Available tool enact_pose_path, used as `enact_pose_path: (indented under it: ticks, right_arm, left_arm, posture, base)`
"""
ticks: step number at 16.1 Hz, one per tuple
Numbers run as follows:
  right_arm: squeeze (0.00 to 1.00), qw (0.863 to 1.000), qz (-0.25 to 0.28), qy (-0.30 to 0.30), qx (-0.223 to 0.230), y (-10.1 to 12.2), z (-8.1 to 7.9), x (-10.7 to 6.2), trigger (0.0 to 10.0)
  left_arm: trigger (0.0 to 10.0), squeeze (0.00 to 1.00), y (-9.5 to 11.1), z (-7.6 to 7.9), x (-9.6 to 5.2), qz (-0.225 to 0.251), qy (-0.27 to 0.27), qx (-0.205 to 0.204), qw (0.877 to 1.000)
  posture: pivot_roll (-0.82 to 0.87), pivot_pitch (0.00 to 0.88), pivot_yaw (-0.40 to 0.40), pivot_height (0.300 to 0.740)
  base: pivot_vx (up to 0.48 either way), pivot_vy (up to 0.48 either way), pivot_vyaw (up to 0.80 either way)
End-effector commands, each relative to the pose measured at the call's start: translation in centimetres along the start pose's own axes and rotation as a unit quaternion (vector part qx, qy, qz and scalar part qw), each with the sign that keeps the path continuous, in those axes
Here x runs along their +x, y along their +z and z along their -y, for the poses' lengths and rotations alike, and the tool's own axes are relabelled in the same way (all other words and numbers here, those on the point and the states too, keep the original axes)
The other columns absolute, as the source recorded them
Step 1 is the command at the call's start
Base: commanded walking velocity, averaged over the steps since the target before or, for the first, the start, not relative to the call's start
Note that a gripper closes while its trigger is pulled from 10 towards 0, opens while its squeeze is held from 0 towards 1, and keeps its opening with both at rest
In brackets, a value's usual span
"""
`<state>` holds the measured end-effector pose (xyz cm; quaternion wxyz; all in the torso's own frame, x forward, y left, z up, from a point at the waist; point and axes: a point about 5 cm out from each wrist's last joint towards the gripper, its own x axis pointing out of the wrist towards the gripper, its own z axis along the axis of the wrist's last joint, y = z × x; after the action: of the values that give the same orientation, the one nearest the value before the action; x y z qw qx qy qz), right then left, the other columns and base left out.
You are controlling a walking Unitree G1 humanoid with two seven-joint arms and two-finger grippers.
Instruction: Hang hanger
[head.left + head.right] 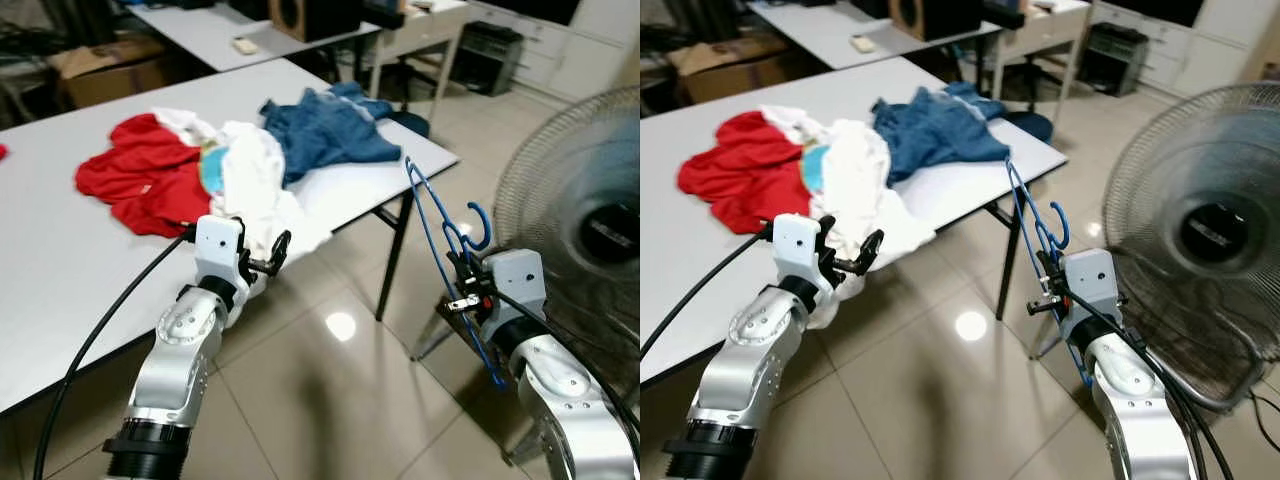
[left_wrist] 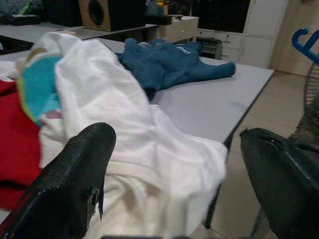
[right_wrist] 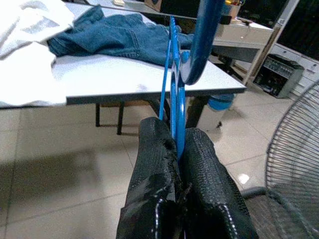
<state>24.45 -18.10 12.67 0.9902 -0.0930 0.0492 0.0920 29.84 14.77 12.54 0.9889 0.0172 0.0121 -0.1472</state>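
Observation:
A blue plastic hanger is clamped in my right gripper, which is shut on it to the right of the table corner, above the tiled floor. The hanger stands tilted, its hook curling at the top; in the right wrist view the hanger rises from between the two black fingers. My left gripper is open at the table's front edge, just in front of a white garment that droops over the edge. In the left wrist view the white garment lies between the spread fingers.
On the grey table lie a red garment and a blue denim piece. A large standing fan is close on the right, by my right arm. More tables, a speaker and boxes stand behind. Tiled floor lies open below.

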Motion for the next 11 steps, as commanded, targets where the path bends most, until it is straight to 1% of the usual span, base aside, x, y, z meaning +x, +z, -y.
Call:
enact_pose_path:
  ticks: [1,3,4,5,6,8,11]
  right_arm:
    - [0.00,1.000,-0.005,-0.008,0.012,-0.16,0.27,-0.17,10.0]
    - [0.00,1.000,-0.006,-0.010,0.014,-0.20,0.32,-0.13,10.0]
    - [0.00,1.000,-0.008,-0.004,-0.002,-0.25,0.19,-0.14,10.0]
    - [0.00,1.000,-0.010,-0.002,-0.005,-0.32,0.10,-0.14,10.0]
    - [0.00,1.000,-0.010,-0.001,-0.005,-0.38,0.01,-0.16,10.0]
    - [0.00,1.000,-0.010,-0.006,0.010,-0.45,0.02,-0.14,10.0]
    - [0.00,1.000,-0.011,0.001,-0.001,-0.41,0.06,-0.04,10.0]
  left_arm:
    - [10.0,0.00,-0.15,0.12,0.08,-0.004,-0.006,-0.001,1.000]
    - [10.0,0.00,-0.13,0.09,0.11,-0.004,-0.007,0.000,1.000]
    - [10.0,0.00,-0.12,0.10,0.14,-0.005,-0.009,0.001,1.000]
    - [10.0,0.00,-0.12,0.12,0.15,-0.005,-0.010,0.001,1.000]
    - [10.0,0.00,-0.12,0.13,0.14,-0.005,-0.010,0.001,1.000]
    - [10.0,0.00,-0.13,0.15,0.20,-0.005,-0.011,0.001,1.000]
    - [10.0,0.00,-0.15,0.13,0.15,-0.005,-0.010,0.001,1.000]
  posture:
    - [-0.18,0.000,0.023,0.740]
    - [-0.18,0.000,0.025,0.740]
    - [-0.18,0.000,0.026,0.740]
    - [-0.18,0.000,0.027,0.740]
    - [-0.18,0.000,0.027,0.740]
    - [-0.18,0.000,0.027,0.740]
    - [-0.17,0.000,0.024,0.740]
  base:
    - [0.326,0.000,0.00]
    - [0.326,0.000,0.00]
    - [0.326,0.000,0.00]
    - [0.334,0.000,0.00]
    - [0.326,0.000,0.00]
    - [0.326,0.000,0.00]
    - [0.326,0.000,0.00]
